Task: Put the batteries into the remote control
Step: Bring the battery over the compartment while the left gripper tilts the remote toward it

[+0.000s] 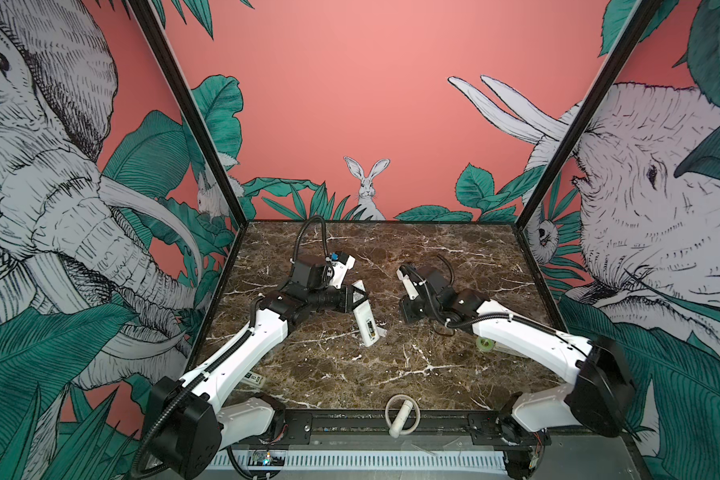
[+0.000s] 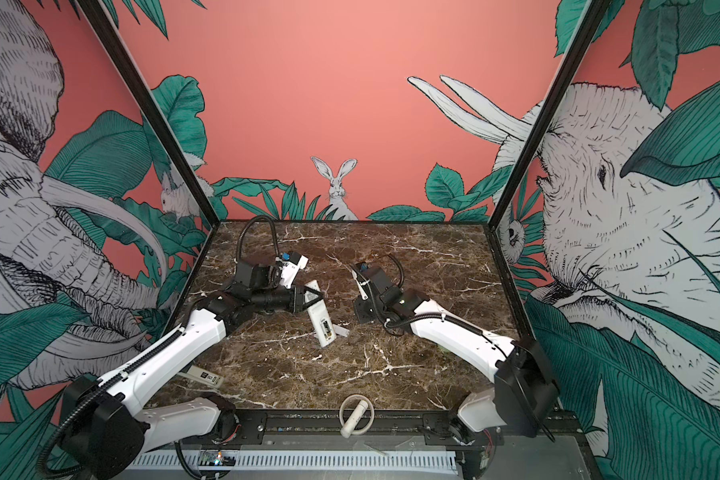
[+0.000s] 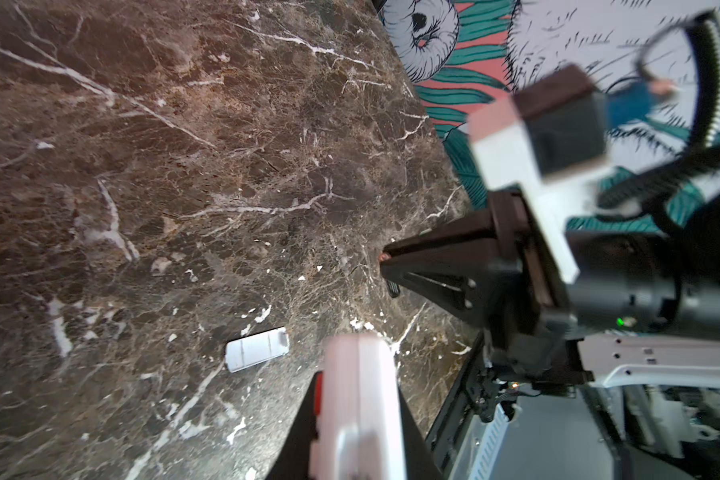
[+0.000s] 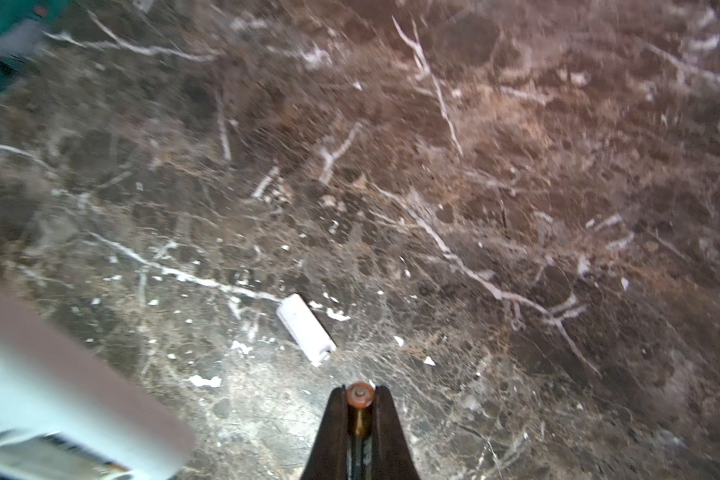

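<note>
Step in hand, by judgement: bringing a battery to its bay. Right jaws were clenched on one battery (image 4: 360,399), bottom centre of the right wrist view. Left jaws grasped the remote control (image 1: 366,318), left of centre in both top views, its open bay at the lower end. The next move probably called for lining the battery up with that bay. The loose cover (image 4: 306,332) lay on the veined brown marble worktop (image 1: 433,374). The walls (image 1: 350,104) were pink, with a jungle mural.

A battery (image 4: 360,395) sits between the jaws of the right gripper (image 3: 388,266). The battery cover (image 4: 306,332) lies on the table (image 1: 350,374) just ahead of them. The remote control (image 1: 366,321) is beside it, in the left gripper (image 1: 358,301).
</note>
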You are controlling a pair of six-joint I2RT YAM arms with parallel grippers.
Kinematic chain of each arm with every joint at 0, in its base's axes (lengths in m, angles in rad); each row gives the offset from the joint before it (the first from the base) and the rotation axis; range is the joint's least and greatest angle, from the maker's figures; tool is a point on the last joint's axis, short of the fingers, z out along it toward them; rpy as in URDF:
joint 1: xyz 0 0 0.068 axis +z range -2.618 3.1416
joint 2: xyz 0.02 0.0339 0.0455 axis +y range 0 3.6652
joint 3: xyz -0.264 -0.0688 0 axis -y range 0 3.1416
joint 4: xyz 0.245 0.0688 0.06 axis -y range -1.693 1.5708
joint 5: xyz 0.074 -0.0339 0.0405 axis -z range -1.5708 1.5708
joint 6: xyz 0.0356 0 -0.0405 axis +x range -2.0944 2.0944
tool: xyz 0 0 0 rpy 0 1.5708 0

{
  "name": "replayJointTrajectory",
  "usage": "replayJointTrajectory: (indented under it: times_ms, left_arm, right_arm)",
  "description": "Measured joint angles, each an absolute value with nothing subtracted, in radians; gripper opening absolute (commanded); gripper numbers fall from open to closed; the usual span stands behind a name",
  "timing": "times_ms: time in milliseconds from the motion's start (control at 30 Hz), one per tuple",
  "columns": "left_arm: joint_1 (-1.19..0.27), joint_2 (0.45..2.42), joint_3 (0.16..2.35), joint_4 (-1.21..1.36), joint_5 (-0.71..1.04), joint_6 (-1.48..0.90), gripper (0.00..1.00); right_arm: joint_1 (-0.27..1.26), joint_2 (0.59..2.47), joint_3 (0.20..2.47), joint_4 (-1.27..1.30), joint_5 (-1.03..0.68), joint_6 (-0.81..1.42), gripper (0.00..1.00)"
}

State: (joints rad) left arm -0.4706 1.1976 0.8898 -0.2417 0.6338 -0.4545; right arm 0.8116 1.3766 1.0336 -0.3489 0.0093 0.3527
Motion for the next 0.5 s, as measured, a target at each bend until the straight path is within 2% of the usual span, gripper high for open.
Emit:
replayJointTrajectory:
  times_ms: [233, 500]
  left_arm:
    - [-0.376, 1.220, 0.833, -0.069, 0.834, -0.635, 0.00]
    - [-0.294, 1.234, 0.833, 0.064, 1.038, -0.799, 0.00]
  right_arm:
    - [0.890, 1.263, 1.002, -0.238, -0.002, 0.326, 0.06]
    - [0.966, 1.216, 0.972, -0.090, -0.038, 0.278, 0.06]
